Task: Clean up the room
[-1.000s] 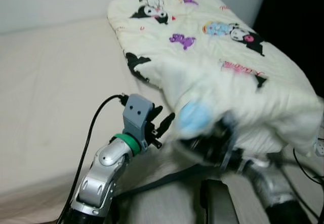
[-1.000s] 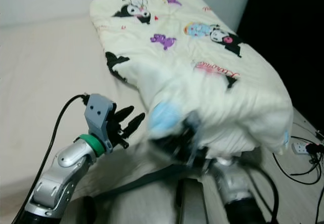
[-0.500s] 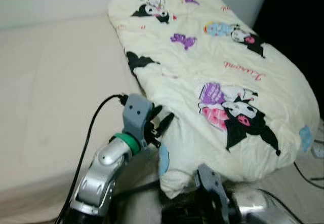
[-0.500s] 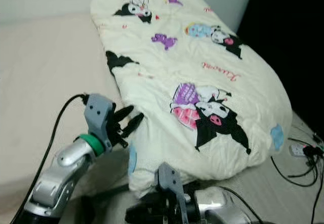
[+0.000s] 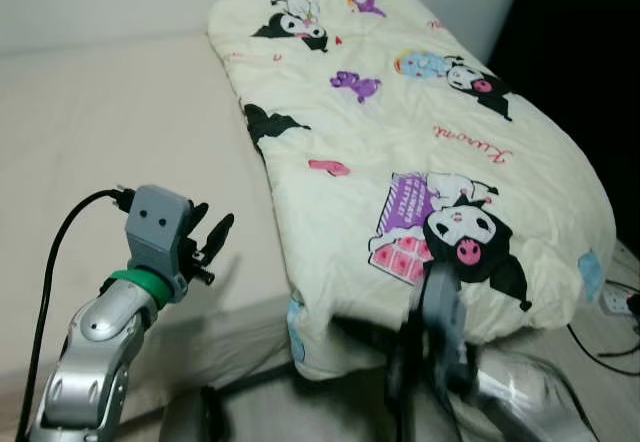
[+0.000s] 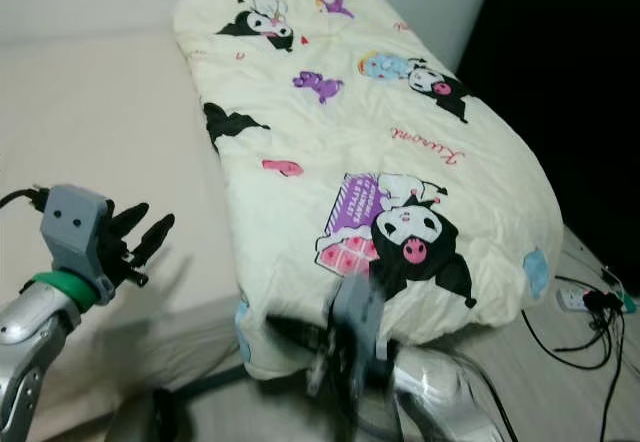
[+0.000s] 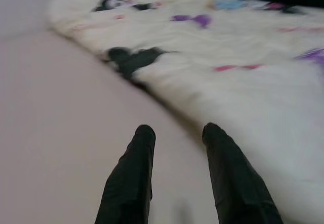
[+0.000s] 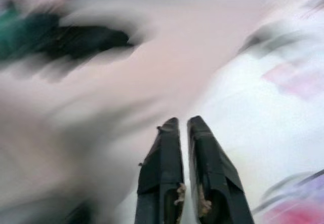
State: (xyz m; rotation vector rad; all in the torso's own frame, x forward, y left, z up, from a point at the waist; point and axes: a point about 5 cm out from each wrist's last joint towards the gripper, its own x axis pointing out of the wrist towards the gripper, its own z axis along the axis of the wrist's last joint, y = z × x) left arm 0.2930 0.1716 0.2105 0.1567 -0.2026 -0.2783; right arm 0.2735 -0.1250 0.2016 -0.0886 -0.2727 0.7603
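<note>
Bed (image 5: 110, 152) takes most of my view, pale sheet bare on its left half. Quilt (image 5: 420, 162) with cartoon prints covers the right half, long axis running from the near edge away to the wall, near end drooping over the bed edge. Cables and a power strip (image 6: 580, 300) lie on the floor far right.

My left pincer (image 5: 205, 242) hovers over bare sheet, fingers apart, empty; the quilt's long side edge lies just to its right. My right pincer (image 8: 183, 125) sits low by the quilt's near end, blurred, fingers nearly together with nothing between them. I judge the right arm nearer the hanging end, the left nearer the side edge.
</note>
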